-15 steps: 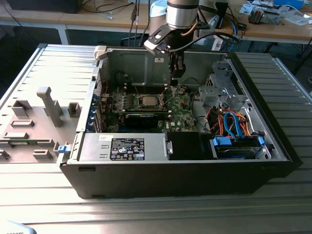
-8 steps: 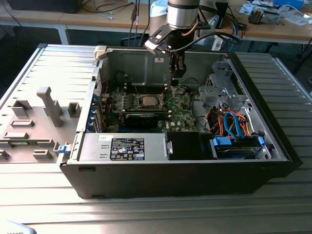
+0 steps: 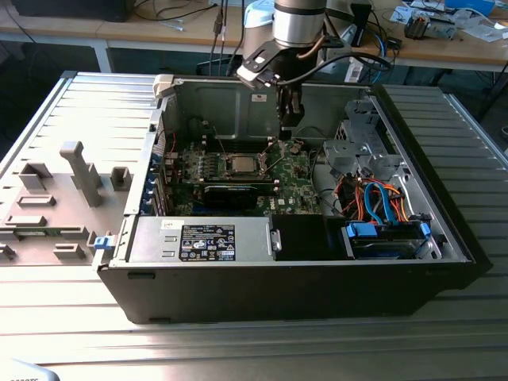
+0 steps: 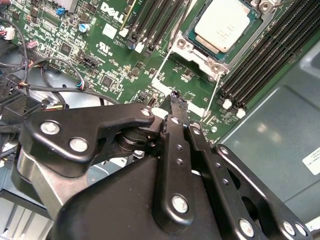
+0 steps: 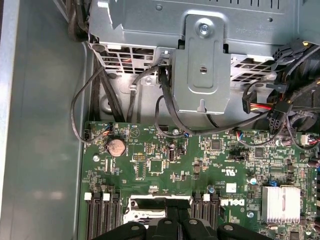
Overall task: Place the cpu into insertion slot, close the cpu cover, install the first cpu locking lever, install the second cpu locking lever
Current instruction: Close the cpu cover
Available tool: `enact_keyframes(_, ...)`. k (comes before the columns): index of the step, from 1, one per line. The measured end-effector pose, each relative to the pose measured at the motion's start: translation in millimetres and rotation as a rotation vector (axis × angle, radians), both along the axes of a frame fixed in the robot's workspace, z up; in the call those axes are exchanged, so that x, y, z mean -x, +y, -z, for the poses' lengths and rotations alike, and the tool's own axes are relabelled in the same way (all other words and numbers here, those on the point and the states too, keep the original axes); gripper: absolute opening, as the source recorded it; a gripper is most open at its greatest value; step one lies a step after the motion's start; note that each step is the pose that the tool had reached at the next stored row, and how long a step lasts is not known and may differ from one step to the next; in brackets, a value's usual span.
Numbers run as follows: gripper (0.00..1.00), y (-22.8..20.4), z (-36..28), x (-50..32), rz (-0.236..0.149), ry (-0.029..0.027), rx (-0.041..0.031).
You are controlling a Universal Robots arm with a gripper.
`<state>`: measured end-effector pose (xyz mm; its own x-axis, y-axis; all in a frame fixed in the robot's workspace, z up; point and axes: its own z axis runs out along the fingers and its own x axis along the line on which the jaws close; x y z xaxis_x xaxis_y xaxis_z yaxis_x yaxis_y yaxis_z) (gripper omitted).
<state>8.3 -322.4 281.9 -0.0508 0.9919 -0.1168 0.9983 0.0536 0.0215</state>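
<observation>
Now, with chip seated in its socket and hand clenched on nothing near a wire lever, probably best to press slowly and squarely, keeping the tip off the green board.

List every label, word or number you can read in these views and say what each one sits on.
Black label on the power supply: white print, too small to read.
White sticker on the case's back wall: too small to read.
White lettering on the motherboard: a maker's mark, not quoted.
White label on the grey metal panel: blurred.
</observation>
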Motion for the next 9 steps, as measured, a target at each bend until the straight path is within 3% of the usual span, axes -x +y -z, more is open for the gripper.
enact_keyframes(9, 0.11, 0.3, 0.2, -2.4, 0.0, -0.0001, 0.0)
